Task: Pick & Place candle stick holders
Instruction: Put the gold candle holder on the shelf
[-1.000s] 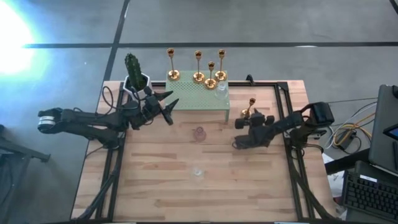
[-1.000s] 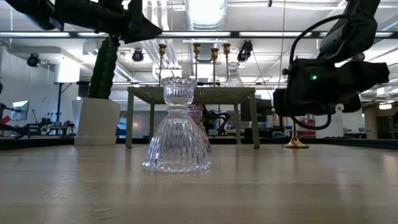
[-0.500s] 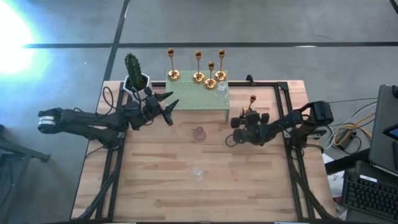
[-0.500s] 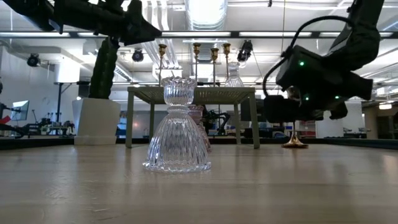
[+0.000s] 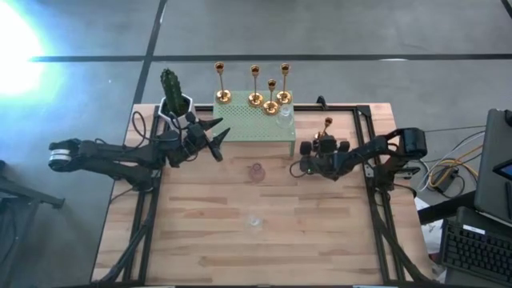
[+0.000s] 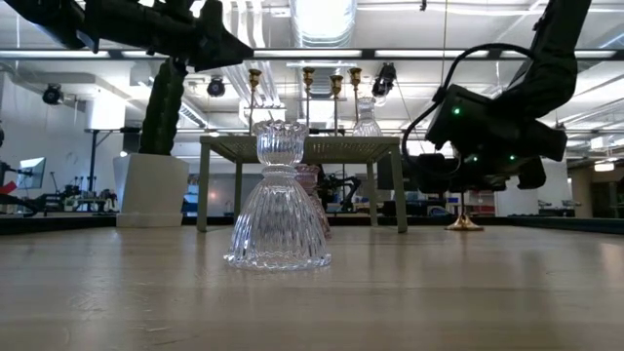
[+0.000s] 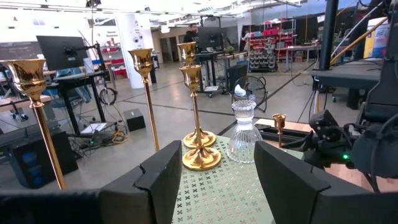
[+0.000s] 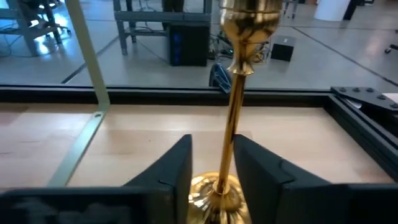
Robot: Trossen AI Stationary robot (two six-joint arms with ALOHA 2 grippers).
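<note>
One gold candle stick holder [image 8: 239, 74] stands on its round base on the table, right of the green stand [image 5: 254, 124]. My right gripper [image 8: 211, 171] is open, with a finger on either side of the holder's slim stem, low down; it also shows in the high view [image 5: 323, 147]. Several more gold holders [image 5: 255, 98] and a clear glass one [image 5: 285, 112] stand on the green stand. A pinkish glass holder [image 5: 256, 170] and a clear glass holder [image 5: 254, 219] stand on the table. My left gripper [image 5: 218, 144] is open and empty, raised, left of the stand. My right gripper has its fingers level, coming from the table's near side, across the gold holder's stem [image 8: 227, 155]. The stem stands close beside one finger [image 8: 261, 168]; whether it touches I cannot tell. The holder stands upright on the table.
A cactus in a white pot [image 5: 171, 94] stands at the far left corner. A black frame [image 5: 364, 128] runs along the table's right and far edges. Bare wood lies near the front edge [image 5: 256, 256]. Desk equipment [image 5: 480, 232] sits off the table's right.
My right gripper has gone toward the table's far edge and swung round to the lone gold holder; its fingers now stand on either side of the stem. The holder has shifted a little toward the far edge.
</note>
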